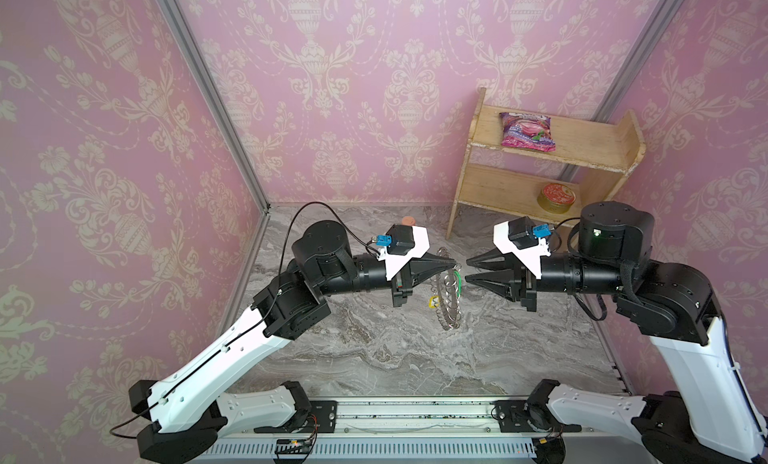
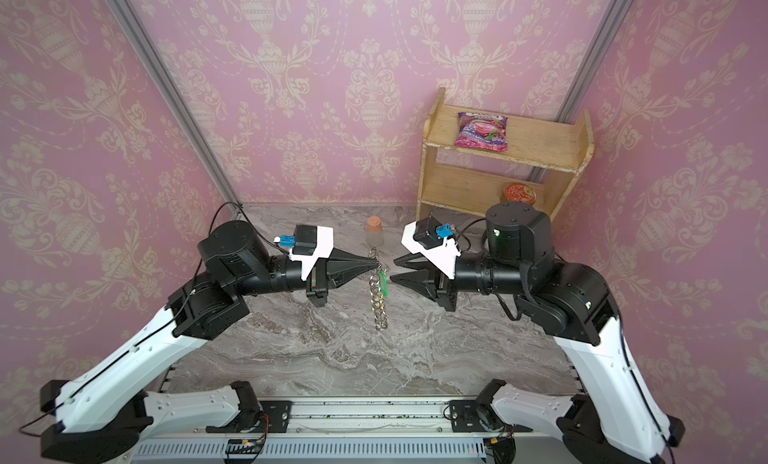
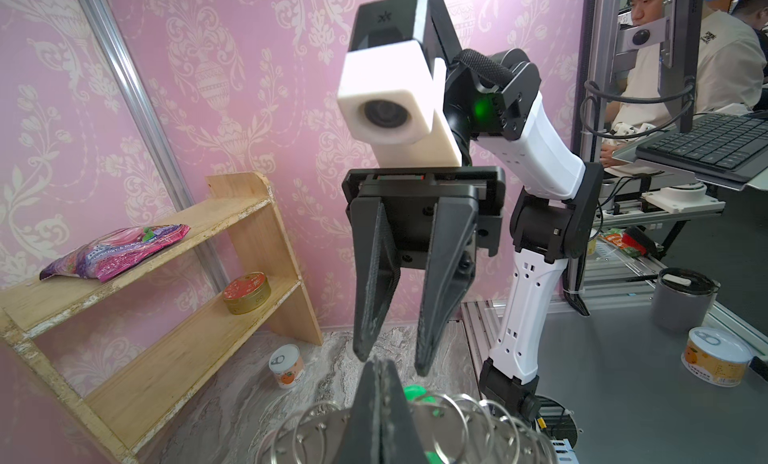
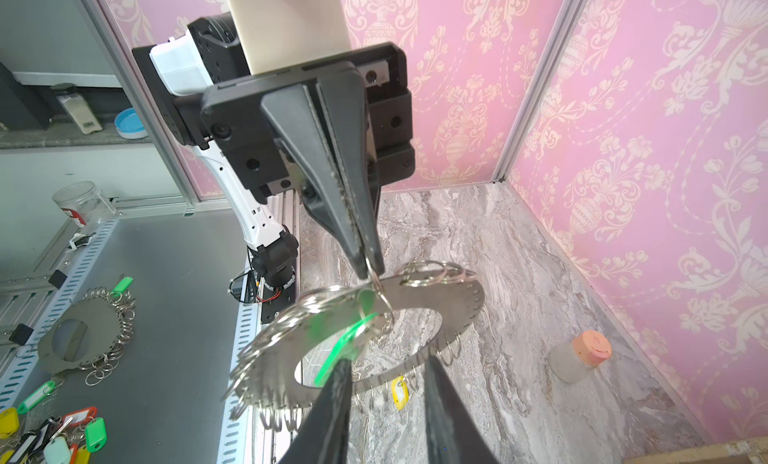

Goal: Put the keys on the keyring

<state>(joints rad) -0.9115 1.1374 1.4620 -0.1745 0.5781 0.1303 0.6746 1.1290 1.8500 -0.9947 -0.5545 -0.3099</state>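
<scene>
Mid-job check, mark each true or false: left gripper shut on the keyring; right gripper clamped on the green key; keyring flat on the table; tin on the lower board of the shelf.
1. The left gripper is shut on the keyring. True.
2. The right gripper is clamped on the green key. False: its jaws stand open, and the key hangs at the keyring.
3. The keyring lies flat on the table. False: it is held up off it, edge-on in both top views.
4. The tin stands on the lower board of the shelf. True.
</scene>
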